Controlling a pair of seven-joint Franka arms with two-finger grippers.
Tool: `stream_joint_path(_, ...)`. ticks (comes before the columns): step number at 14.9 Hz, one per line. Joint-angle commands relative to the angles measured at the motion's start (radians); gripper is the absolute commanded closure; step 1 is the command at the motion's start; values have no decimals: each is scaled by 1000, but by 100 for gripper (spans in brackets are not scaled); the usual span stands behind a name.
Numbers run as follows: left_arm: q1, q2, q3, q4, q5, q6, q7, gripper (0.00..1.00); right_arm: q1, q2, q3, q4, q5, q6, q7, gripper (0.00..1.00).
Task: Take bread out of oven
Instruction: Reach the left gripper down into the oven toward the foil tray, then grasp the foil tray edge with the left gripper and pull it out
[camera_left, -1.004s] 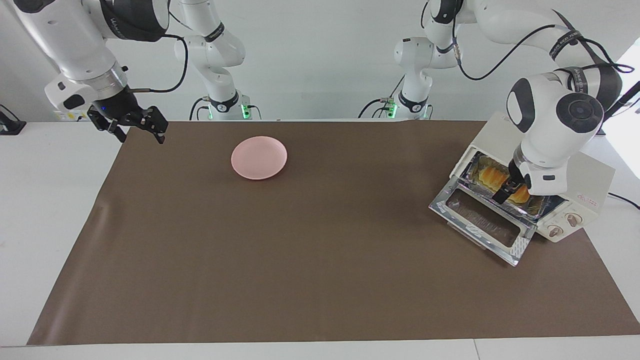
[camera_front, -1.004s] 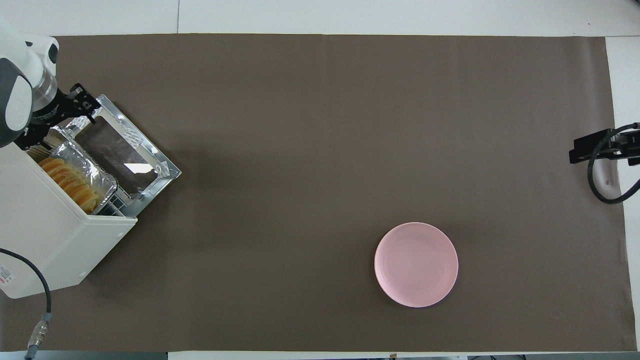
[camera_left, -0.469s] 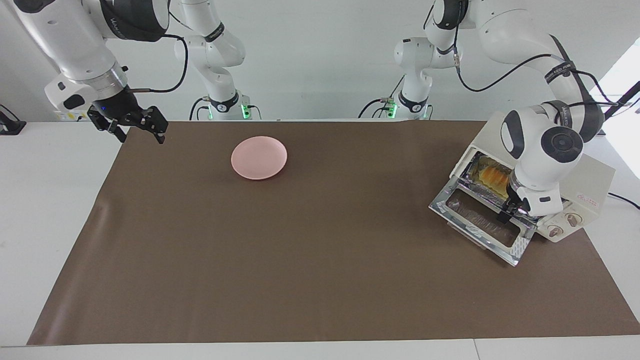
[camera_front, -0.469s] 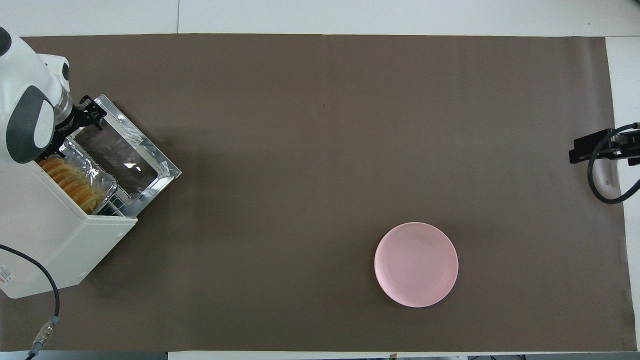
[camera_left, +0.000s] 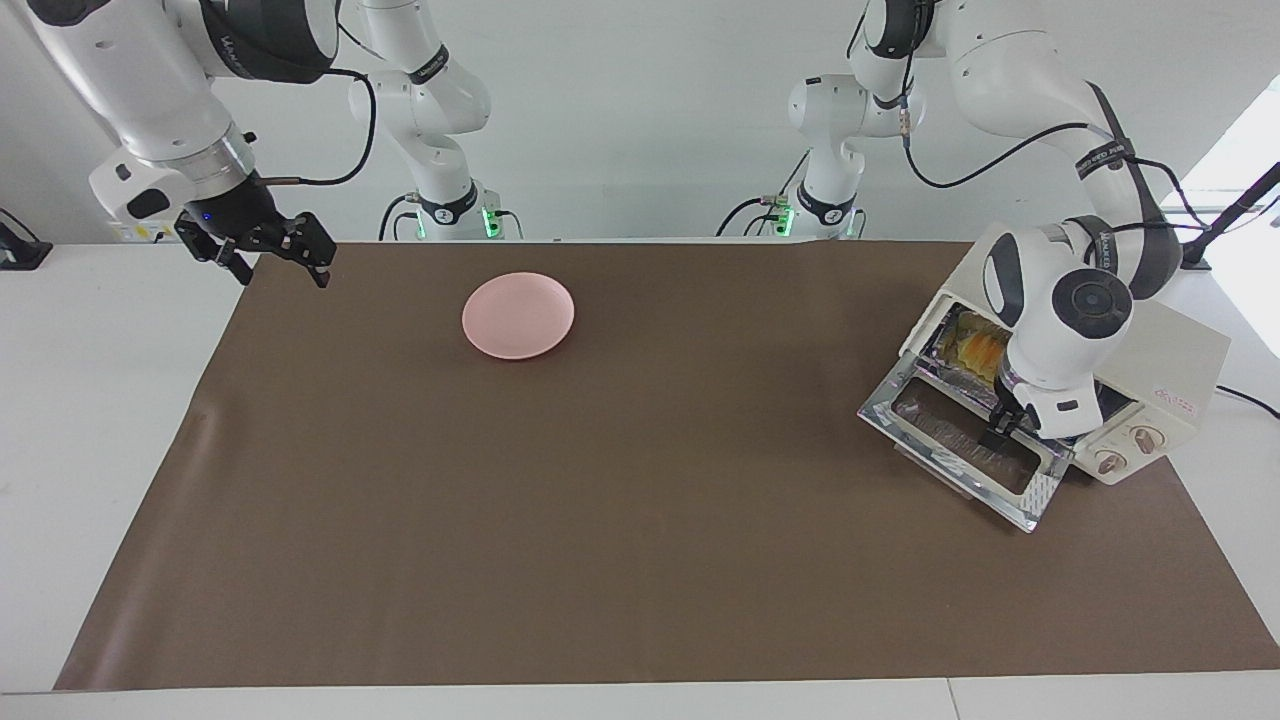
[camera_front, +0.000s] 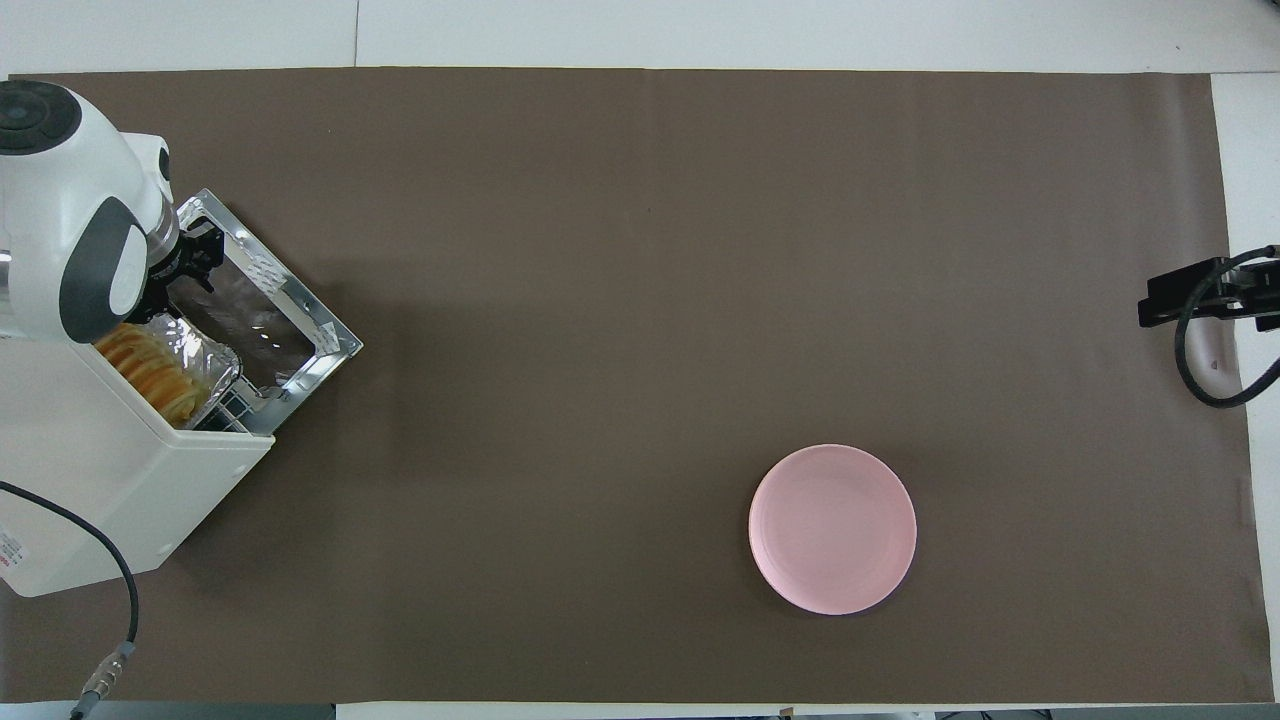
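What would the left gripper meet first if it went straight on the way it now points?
Pointing down, the left gripper would probably first meet the glass door of the oven, which lies open under it, not the bread. How high it hangs is unclear.

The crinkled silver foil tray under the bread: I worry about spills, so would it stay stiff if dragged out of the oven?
Probably not: the crinkled silver foil tray looks thin and creased, so it may buckle. The ridged golden loaf fills it, so weight could sag it.

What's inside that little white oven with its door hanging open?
Inside the oven a crinkled foil tray sits on a wire rack, holding ridged golden bread. The left arm covers part of the tray; the oven's deeper interior is hidden.
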Motion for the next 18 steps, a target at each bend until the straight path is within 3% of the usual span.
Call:
stream_joint_path(1,-7,-40,7,-54,31,18,-15,100,4,-18,-4,-17,2,0,-12,0)
stream_joint_path(4,-39,-22,1,28,32,-14,9,100,4,-18,-4,-17,2,1,-12,0)
stream_joint_path(10,-197,133,-10,393,-80,-146,45,100,4,-18,-4,-17,2,0,-12,0)
stream_joint_path(15,-355,162,-87,461,-137,-126,45,100,4,-18,-4,-17,2,1,-12,0)
stream_joint_path(18,-373,280,-195,599,-170,-82,42,100,4,-18,-4,-17,2,0,-12,0)
